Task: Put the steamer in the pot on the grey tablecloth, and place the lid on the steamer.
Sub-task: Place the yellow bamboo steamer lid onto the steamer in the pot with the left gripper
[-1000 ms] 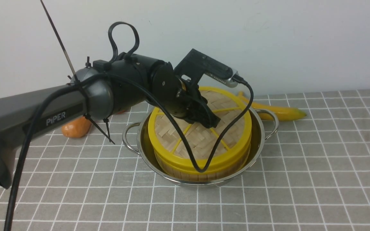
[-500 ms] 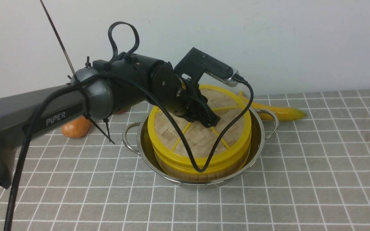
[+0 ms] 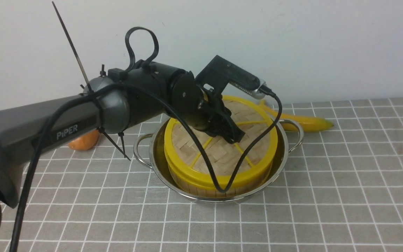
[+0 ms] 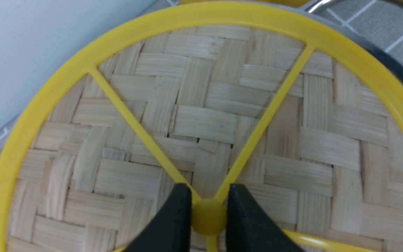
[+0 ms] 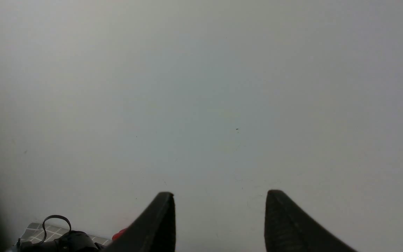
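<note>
The shiny pot (image 3: 156,164) stands on the grey tablecloth (image 3: 327,196) with the steamer (image 3: 201,189) inside it; only the steamer's slatted wall shows. The woven lid (image 3: 219,157) with its yellow rim covers the steamer's top. My left gripper (image 3: 235,137) reaches down onto the lid's middle. In the left wrist view the left gripper (image 4: 209,188) is shut on the lid's yellow centre hub (image 4: 208,217), one black finger (image 4: 178,217) on each side, with the lid (image 4: 205,122) filling the picture. My right gripper (image 5: 219,194) is open, empty, and faces the bare wall.
A yellow banana (image 3: 306,120) lies behind the pot at the right. An orange object (image 3: 82,140) sits behind my left arm at the back left. The pot's looped handles (image 3: 139,147) stick out on both sides. A white wall closes the far edge.
My left arm has shifted a little to the right, carrying the lid with it over the steamer. The grip on the hub is unchanged. The pot has stayed in place.
</note>
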